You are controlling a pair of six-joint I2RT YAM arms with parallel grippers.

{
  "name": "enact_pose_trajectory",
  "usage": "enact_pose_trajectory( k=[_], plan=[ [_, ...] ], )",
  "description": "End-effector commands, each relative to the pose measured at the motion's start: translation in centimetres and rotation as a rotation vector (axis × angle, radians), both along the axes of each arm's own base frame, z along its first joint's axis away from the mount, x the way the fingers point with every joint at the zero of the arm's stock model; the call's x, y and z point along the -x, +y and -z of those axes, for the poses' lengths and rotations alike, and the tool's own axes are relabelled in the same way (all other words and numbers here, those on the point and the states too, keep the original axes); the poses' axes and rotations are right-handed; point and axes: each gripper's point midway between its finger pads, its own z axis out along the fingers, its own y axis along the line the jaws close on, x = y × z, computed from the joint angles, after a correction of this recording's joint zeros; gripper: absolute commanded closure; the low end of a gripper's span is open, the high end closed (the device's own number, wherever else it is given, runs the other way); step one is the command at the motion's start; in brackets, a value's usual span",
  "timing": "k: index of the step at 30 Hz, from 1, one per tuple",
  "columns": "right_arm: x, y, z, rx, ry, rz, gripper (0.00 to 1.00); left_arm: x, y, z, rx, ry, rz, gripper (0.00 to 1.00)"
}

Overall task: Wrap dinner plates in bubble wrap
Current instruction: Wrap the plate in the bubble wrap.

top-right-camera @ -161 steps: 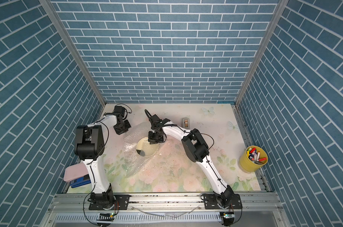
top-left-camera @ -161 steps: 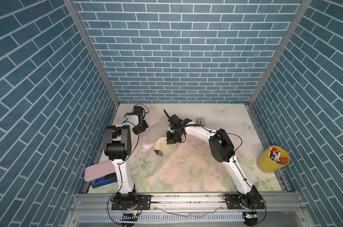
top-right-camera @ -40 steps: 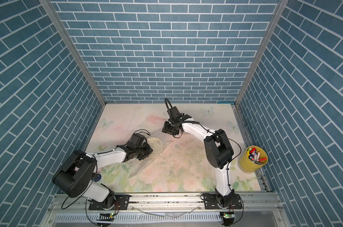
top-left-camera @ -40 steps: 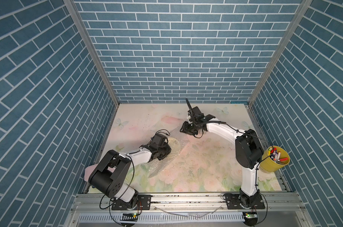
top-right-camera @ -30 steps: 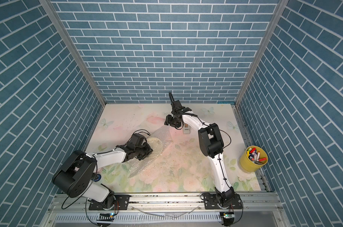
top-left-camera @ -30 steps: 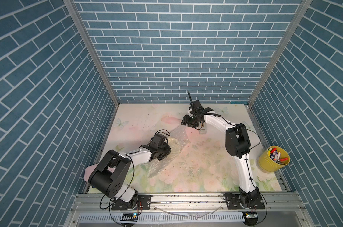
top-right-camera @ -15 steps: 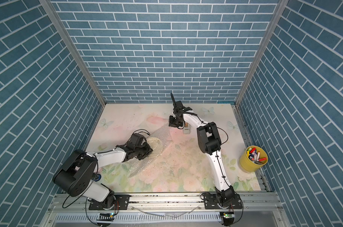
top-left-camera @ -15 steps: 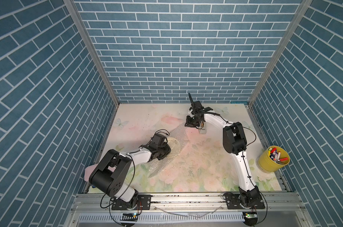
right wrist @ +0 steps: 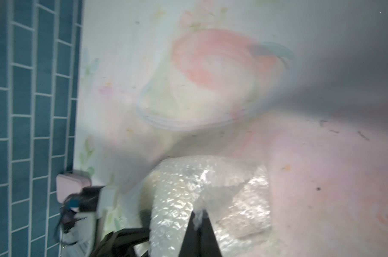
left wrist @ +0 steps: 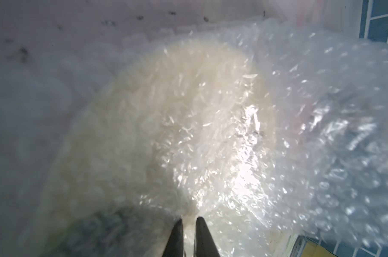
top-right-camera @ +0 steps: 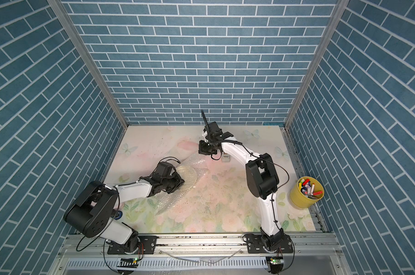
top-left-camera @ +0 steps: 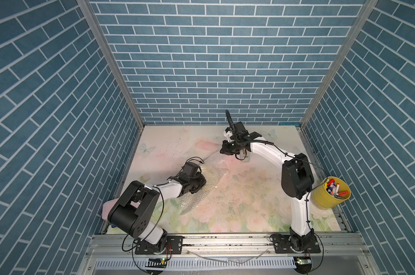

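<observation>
Fingers [right wrist: 188,227] of the right gripper [right wrist: 198,214] clamp a corner of the clear bubbled plastic sheet [right wrist: 177,195]. The left gripper [left wrist: 189,221] rests on the sheet over the middle of the round cream plate [top-right-camera: 186,177]. Folding appears in hand. Next: draw the corner over the plate.

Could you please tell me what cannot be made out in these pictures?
Markings on the plate: left wrist view, blurred under the bubble wrap.
Small object beside the right gripper: in a top view, too small to identify.
Pink item: in a top view, left arm covers most.
</observation>
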Motion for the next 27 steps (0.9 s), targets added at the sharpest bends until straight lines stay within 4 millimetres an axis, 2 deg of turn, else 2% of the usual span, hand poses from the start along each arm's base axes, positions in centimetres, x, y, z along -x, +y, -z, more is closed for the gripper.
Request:
enact_pose_trajectory(
  k=[1, 3, 7, 10, 13, 19, 22, 25, 27],
  plan=[
    [3.6, 2.7, -2.5, -0.075, -0.055, -0.016, 1.00, 1.9, 2.0, 3.5, -0.074, 0.102, -0.036, 0.86],
    [5.1, 3.5, -1.6, -0.108, -0.029, -0.007, 1.00, 1.8, 1.8, 3.6, -0.061, 0.097, -0.039, 0.86],
    [8.1, 5.0, 1.7, -0.138, 0.043, 0.019, 1.00, 1.8, 1.9, 3.6, -0.037, 0.080, -0.062, 0.87],
    [9.1, 5.3, 4.8, -0.118, 0.089, 0.050, 1.00, 1.7, 1.9, 3.5, -0.015, 0.058, -0.085, 0.87],
    [9.4, 5.5, 6.9, -0.120, 0.135, 0.061, 1.00, 1.6, 2.0, 3.2, 0.008, 0.034, -0.105, 0.88],
    [9.6, 5.7, 9.1, -0.084, 0.181, 0.048, 1.00, 1.1, 1.6, 2.0, 0.045, -0.004, -0.108, 0.87],
    [9.8, 5.4, 9.9, -0.066, 0.193, 0.053, 1.00, 1.0, 1.7, 0.5, 0.060, -0.023, -0.121, 0.79],
    [10.0, 5.2, 9.9, -0.062, 0.194, 0.056, 1.00, 0.7, 2.4, -1.2, 0.043, -0.049, -0.143, 0.74],
    [10.0, 5.0, 9.6, -0.060, 0.186, 0.058, 1.00, 1.0, 3.7, -1.8, -0.006, -0.051, -0.181, 0.80]
  ],
)
